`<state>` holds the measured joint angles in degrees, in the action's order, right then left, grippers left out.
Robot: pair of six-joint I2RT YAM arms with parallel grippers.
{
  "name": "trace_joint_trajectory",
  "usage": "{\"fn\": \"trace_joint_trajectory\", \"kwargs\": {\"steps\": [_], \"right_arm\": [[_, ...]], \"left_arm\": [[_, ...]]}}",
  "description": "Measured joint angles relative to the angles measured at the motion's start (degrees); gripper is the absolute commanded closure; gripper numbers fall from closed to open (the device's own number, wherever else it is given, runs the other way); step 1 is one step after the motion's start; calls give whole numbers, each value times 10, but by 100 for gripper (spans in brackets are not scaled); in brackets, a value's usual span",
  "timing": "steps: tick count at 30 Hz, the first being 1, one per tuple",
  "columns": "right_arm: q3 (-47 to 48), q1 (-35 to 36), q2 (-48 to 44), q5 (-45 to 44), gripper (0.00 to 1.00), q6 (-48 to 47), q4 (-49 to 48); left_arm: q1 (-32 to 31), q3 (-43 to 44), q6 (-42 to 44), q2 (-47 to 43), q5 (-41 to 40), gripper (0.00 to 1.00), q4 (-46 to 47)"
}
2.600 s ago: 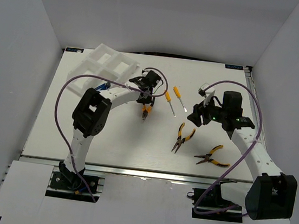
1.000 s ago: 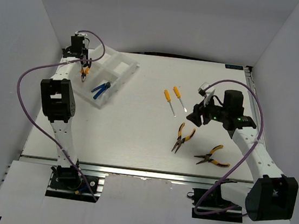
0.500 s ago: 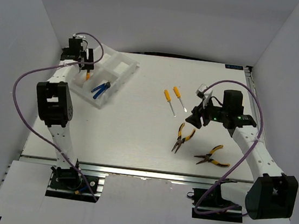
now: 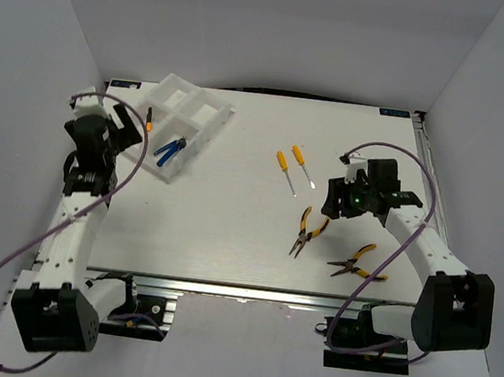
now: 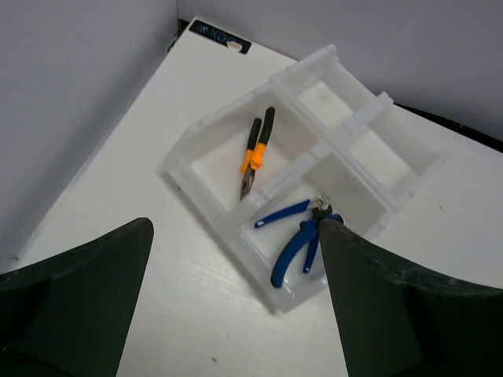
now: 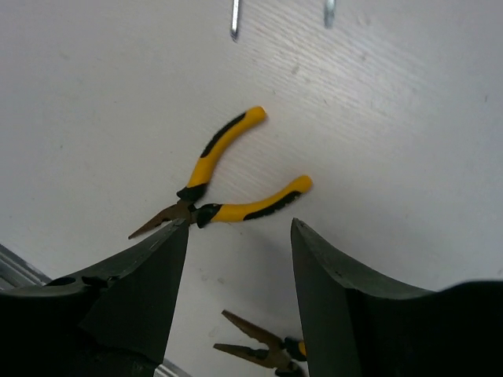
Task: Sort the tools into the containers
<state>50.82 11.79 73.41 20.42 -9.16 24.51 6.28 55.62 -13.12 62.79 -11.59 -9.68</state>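
Observation:
The white divided tray point(image 4: 208, 110) point(image 5: 376, 161) stands at the back left. Orange-black pliers point(image 5: 255, 153) point(image 4: 150, 122) lie in one compartment and blue pliers point(image 5: 292, 238) point(image 4: 170, 148) in the one beside it. My left gripper point(image 4: 118, 128) point(image 5: 236, 228) hangs open and empty, left of and above the tray. Two orange-handled screwdrivers point(image 4: 283, 166) point(image 4: 299, 160) lie mid-table. Yellow-black pliers point(image 4: 308, 233) point(image 6: 228, 177) lie below my open, empty right gripper point(image 4: 333, 203) point(image 6: 240, 228). A second yellow-black pair point(image 4: 357, 263) point(image 6: 259, 345) lies nearer the front edge.
White walls close in the table on the left, back and right. A metal rail point(image 4: 249, 289) runs along the front edge. Purple cables point(image 4: 391, 252) loop off both arms. The screwdriver tips point(image 6: 234, 25) show at the top of the right wrist view.
My left gripper has opened, leaving the orange-black pliers in the tray, and the arm has swung back left and up. The right gripper has shifted slightly over the yellow-black pliers.

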Motion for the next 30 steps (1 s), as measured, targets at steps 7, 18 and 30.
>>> {"fn": "trace_joint_trajectory", "kwargs": {"steps": [7,18,30], "right_arm": [[-4,11,74,-75,41,137,25],[-26,38,137,-150,48,240,21],[8,37,190,-170,57,267,27]], "left_arm": [[1,-139,-129,-140,72,11,0],[-77,-246,-260,-247,150,12,-2],[-432,-253,-334,-72,-2,12,90]]}}
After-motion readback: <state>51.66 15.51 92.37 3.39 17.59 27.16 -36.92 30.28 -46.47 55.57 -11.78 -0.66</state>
